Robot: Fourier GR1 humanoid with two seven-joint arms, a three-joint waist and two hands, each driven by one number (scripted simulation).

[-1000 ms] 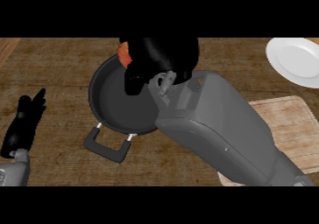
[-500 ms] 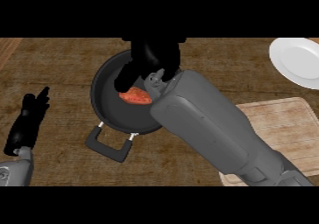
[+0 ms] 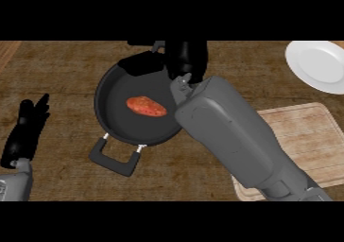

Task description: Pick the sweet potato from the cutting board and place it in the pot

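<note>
Right robot hand above the far rim of the pot, fingers pointing away and holding nothing; exact spread of the fingers hard to read against the dark pot, apparently relaxed rather than curled. Grey forearm running diagonally from the lower right across the near corner of the cutting board, hence the board partly hidden. Sweet potato lying on the pot floor, near the middle, apart from the hand and not touched by it. Pot on the tabletop, loop handle toward the lower edge of the view, a second handle just visible at the far rim beside the hand. Left robot hand at the left edge, open, fingers up, resting and well apart from the pot. White plate at the upper right, playing no part.

Placement judged complete: potato inside the pot, hand clear of it. Hand position over the far rim consistent with a release followed by a lift.

Compared with half a second ago: hand then low over the pot with the potato just beneath the fingers; now raised and moved toward the far rim, potato fully exposed. Left hand unchanged.
</note>
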